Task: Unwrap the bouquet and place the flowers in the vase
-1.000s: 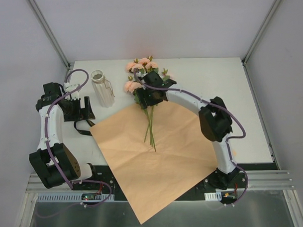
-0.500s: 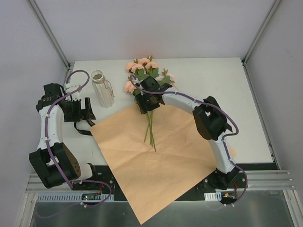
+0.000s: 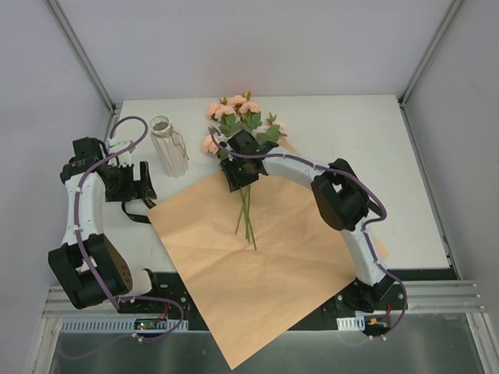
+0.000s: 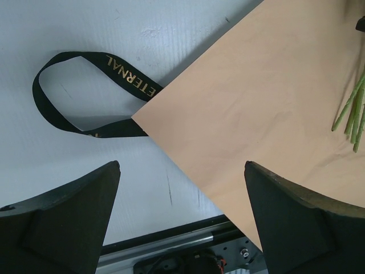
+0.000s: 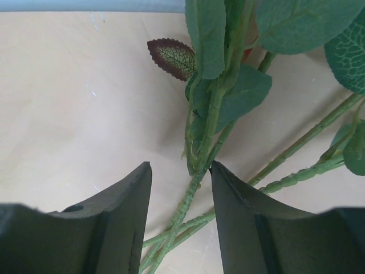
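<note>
The flowers [image 3: 239, 113] at twelve o'clock on the white counter [image 3: 354, 142] are peach-pink roses over dark green leaves. Their stems [image 5: 215, 114] are a lighter green. One small leaf [image 5: 174, 58] is olive with pale veins and a maroon-brown rim. The paper sheet [image 3: 252, 261] beneath is plain tan-orange with no pattern. At ten o'clock the vase [image 3: 169, 147] is clear, whitish glass. The ribbon [image 4: 85, 94] at nine o'clock is black with gold capitals reading ETERNAL. The left arm [image 3: 75, 213] and right arm [image 3: 290, 163] are white with black joints and purple cables [image 3: 128, 119]. The left pincer [image 4: 181, 171] and right pincer [image 5: 179, 171] are matte black.
</note>
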